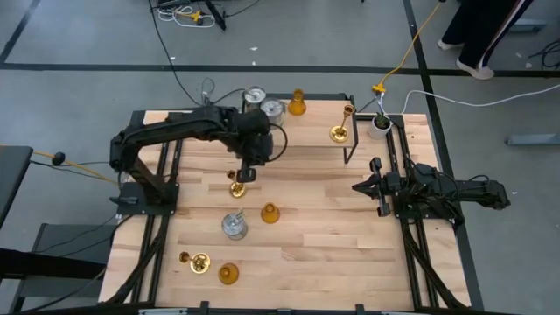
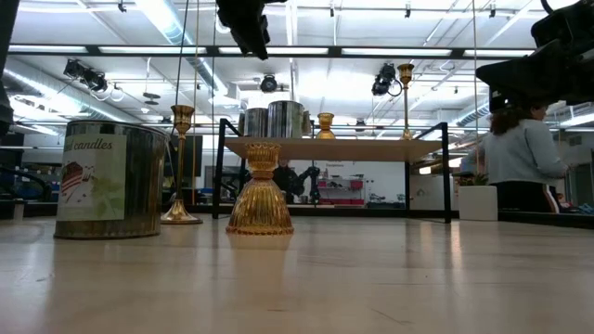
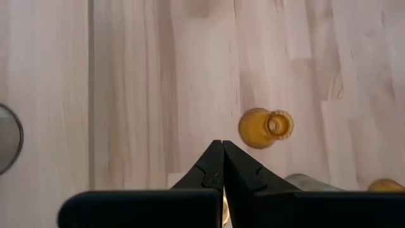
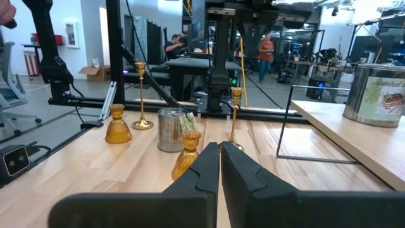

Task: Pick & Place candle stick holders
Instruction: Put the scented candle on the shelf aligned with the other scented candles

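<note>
My left gripper (image 1: 247, 175) is shut and empty, high above the table (image 2: 249, 37), over an upright brass holder (image 1: 238, 186) that stands on its round base (image 2: 182, 219). An amber bell holder (image 1: 269, 213) and a silvery metal tin (image 1: 234, 226) stand near it. The amber one shows in the left wrist view (image 3: 266, 128) beyond the shut fingertips (image 3: 221, 145). Another brass holder (image 1: 197, 260) and another amber one (image 1: 228, 274) stand near the table's near left. My right gripper (image 1: 359, 185) waits shut at the table's right (image 4: 219, 147).
A raised wooden shelf (image 1: 315, 118) on a black frame stands at the table's far edge. It carries two silvery cylinders (image 1: 254, 94), an amber holder (image 1: 297, 103) and a brass holder (image 1: 341, 131). A small white plant pot (image 1: 380, 124) stands beside it. A person (image 2: 520, 158) is beyond the table.
</note>
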You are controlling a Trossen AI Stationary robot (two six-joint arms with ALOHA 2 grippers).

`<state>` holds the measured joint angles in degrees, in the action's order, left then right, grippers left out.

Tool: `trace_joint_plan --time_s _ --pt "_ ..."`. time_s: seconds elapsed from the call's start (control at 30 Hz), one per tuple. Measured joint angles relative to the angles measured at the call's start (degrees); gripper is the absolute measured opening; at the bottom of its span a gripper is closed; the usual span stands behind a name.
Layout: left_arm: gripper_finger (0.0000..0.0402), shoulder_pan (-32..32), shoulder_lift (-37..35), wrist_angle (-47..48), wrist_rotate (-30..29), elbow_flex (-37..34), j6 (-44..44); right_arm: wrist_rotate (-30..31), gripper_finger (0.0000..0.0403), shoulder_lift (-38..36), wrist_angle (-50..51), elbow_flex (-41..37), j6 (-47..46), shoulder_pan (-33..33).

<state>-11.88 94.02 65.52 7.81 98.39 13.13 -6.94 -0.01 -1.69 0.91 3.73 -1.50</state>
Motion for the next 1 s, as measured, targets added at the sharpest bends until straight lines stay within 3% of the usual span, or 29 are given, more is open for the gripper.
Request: trace_joint_plan --time_s 0.37,1.0 --pt "0.0004 1.32 -11.17 -10.61 3.3 -17.98 -5.35 0.02 0.0022 0.0 0.0 0.0 -0.01 -0.02" --pt "0.0024 7.42 -25.39 -10.83 2.61 -31.45 -6.49 0.03 0.0022 0.0 -0.01 0.01 -0.02 0.0"
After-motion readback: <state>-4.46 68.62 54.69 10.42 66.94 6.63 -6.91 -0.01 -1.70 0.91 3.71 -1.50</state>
